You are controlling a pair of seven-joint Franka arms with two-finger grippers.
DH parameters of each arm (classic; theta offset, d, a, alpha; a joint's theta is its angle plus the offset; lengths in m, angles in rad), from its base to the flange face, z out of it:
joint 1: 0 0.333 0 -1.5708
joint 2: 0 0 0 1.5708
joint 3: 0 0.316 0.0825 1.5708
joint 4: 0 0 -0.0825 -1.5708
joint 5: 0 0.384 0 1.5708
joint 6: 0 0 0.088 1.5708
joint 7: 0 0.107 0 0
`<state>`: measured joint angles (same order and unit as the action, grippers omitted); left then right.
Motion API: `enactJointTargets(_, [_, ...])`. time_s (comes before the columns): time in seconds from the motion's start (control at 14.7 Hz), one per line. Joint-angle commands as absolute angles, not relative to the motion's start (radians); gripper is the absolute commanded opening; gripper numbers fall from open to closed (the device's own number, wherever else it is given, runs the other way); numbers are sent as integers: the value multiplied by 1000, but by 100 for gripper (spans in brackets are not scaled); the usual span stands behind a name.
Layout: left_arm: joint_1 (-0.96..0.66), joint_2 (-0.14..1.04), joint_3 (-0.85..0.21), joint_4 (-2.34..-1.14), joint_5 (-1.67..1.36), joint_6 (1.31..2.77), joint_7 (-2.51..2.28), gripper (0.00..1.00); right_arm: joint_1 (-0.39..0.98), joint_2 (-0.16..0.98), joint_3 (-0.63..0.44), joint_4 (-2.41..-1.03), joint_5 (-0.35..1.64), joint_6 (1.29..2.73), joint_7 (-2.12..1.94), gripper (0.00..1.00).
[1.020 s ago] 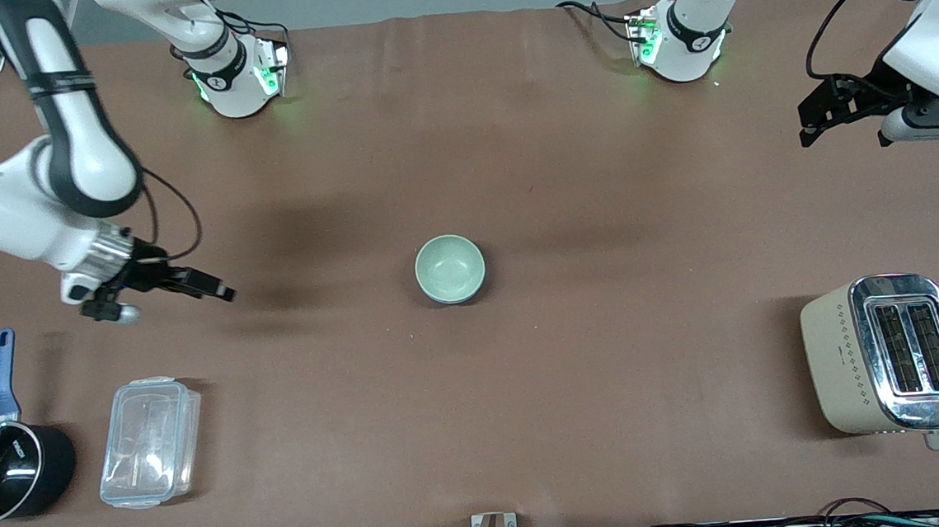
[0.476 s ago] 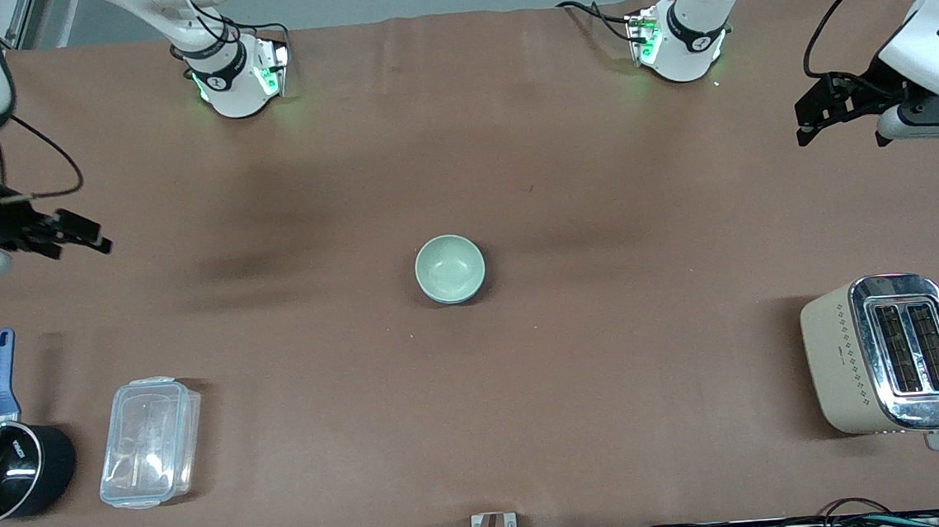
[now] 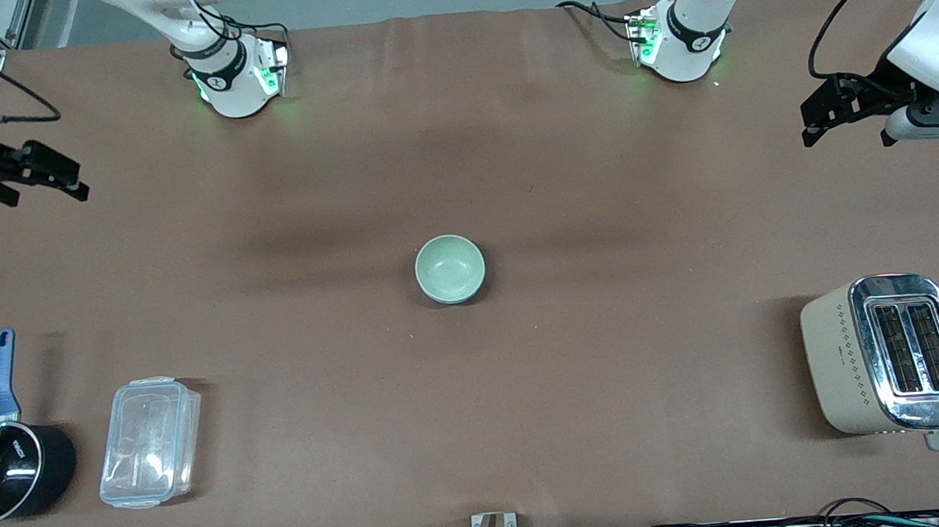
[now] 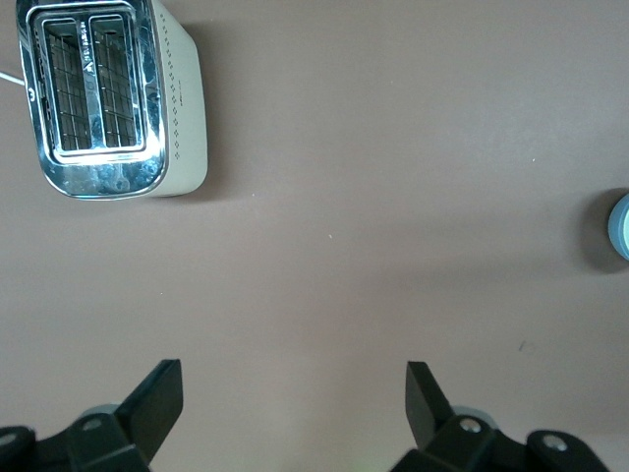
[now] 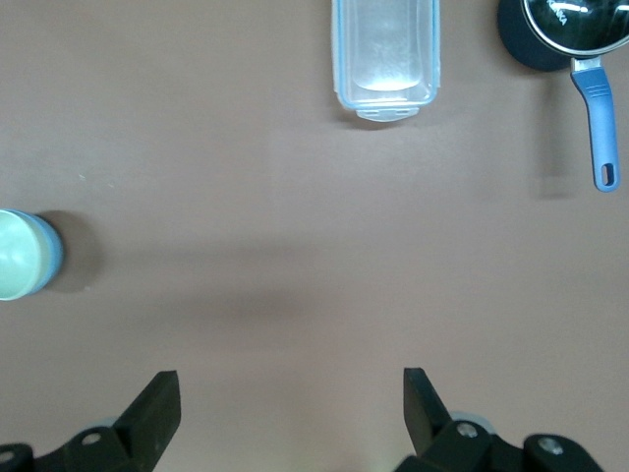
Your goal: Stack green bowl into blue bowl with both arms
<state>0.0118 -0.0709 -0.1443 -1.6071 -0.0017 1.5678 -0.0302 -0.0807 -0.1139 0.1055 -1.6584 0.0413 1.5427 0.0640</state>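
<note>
Right gripper [image 3: 58,172] pulled back twd table edge — open; bowls unmoved.

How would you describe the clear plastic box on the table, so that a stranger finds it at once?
Start at the brown table and go to the right arm's end, on the edge nearest the front camera. There, beside the black saucepan with a blue handle, lies the clear plastic box. It alone is transparent and rectangular.

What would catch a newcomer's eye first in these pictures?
The green bowl nested in the blue bowl, alone mid-table. Next, the shiny toaster toward the left arm's end. Both end effectors hang open over the table's ends: left, right.
</note>
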Motion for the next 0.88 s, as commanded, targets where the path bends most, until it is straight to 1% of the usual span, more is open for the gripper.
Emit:
enactJointTargets(0.0, [17,-66,-144,-1589,-3,1555,-15,100,-78,-89,153,-1571,18,1481,152,100])
enactJointTargets(0.07, [15,-66,-144,-1589,-2,1555,-18,100,-75,-86,159,-1537,20,1454,161,100])
enactJointTargets(0.2, [11,-64,-146,-1588,0,1555,-26,100,-71,-80,158,-1487,23,1450,158,100])
enactJointTargets(0.82, [12,-58,-147,-1585,-6,1554,-29,100,-87,-38,150,-1485,20,1425,147,100])
